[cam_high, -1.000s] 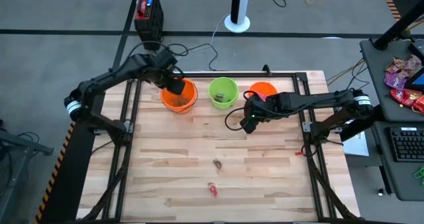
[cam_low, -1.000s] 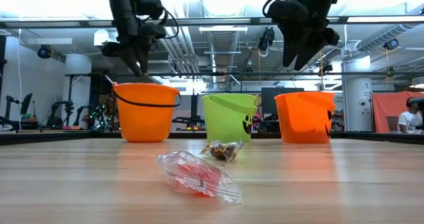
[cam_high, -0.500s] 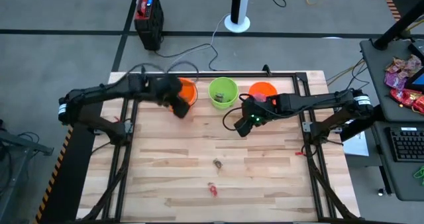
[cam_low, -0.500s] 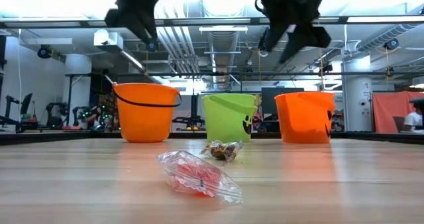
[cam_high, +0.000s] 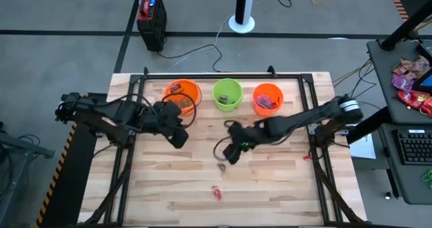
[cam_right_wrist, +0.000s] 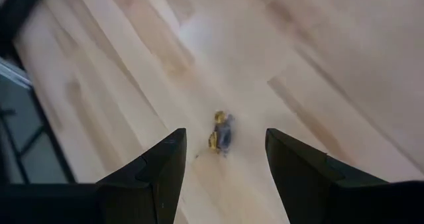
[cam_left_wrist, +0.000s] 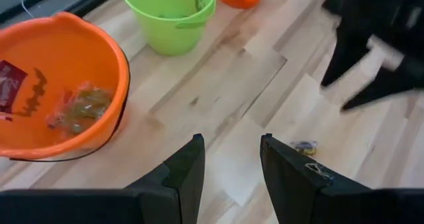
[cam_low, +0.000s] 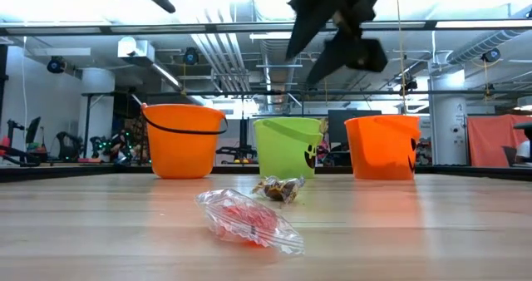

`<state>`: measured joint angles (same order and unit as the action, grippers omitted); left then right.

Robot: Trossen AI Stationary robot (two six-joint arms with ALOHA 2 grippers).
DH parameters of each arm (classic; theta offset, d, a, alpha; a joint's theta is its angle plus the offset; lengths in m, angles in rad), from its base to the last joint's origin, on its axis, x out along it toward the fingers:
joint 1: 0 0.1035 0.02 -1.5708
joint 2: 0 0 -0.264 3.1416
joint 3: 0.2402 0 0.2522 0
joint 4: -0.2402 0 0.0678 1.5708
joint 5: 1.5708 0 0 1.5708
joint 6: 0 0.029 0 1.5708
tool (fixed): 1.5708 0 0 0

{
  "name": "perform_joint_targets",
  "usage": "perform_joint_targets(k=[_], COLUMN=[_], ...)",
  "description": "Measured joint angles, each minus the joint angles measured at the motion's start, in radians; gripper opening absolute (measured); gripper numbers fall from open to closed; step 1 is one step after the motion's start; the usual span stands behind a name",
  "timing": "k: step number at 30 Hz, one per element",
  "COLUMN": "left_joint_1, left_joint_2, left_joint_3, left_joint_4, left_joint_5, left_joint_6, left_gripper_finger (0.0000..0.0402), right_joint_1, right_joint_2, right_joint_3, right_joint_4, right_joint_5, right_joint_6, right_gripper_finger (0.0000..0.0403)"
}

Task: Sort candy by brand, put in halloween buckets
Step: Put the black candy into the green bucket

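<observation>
Three buckets stand in a row at the table's far side: a left orange bucket (cam_high: 181, 95) with candy in it, a lime green bucket (cam_high: 227, 94) and a right orange bucket (cam_high: 267, 98). A small brown-and-gold candy (cam_high: 221, 166) lies on the wood mid-table, and it also shows in the right wrist view (cam_right_wrist: 221, 137) and the low view (cam_low: 279, 188). A red packet in clear wrap (cam_high: 217, 193) lies nearer the front edge, large in the low view (cam_low: 249, 219). My left gripper (cam_high: 179, 140) is open and empty, in front of the left orange bucket. My right gripper (cam_high: 230, 155) is open and empty, above the brown candy.
A dark frame (cam_high: 312, 130) borders the table's left, right and far sides. A heap of pink and red packets (cam_high: 409, 79) lies on a side desk at the right, by a keyboard (cam_high: 412, 147). A small red thing (cam_high: 304, 156) lies by the right frame rail.
My left gripper has left the left orange bucket and gone toward the table's near edge. My right gripper has gone from beside the right orange bucket toward the table's left and near edge, ending above the brown candy. The candies on the table have kept still.
</observation>
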<state>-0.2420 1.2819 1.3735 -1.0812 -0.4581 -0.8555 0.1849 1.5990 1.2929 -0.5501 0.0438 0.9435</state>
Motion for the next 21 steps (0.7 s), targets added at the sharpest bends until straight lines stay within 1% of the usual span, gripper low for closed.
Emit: perform_joint_targets(k=[5, 9, 11, 14, 21], left_joint_1=[-0.013, -0.020, -0.029, -0.045, -0.078], left_joint_2=[-0.001, -0.001, -0.001, -0.001, -0.001], left_joint_3=[0.000, 0.000, -0.001, -0.001, -0.001], left_joint_4=[-0.002, -0.003, -0.004, -0.008, -0.012], left_joint_5=[-0.012, -0.012, -0.012, -0.012, -0.012], left_joint_6=[-0.004, -0.014, -0.018, -0.018, -0.023], left_gripper_finger=[0.0130, 0.0130, 0.0130, 0.0130, 0.0130], right_joint_1=[0.036, 0.050, 0.056, 0.062, 0.065], right_joint_2=[0.179, 0.293, 0.333, 0.375, 0.435], right_joint_3=[0.102, 0.188, 0.218, 0.240, 0.256], right_joint_4=[-0.030, -0.140, -0.173, -0.173, -0.162], right_joint_5=[-0.025, -0.029, -0.026, -0.027, -0.026], right_joint_6=[-0.019, -0.019, -0.028, -0.039, -0.056], right_gripper_finger=[0.0199, 0.0199, 0.0199, 0.0199, 0.0198])
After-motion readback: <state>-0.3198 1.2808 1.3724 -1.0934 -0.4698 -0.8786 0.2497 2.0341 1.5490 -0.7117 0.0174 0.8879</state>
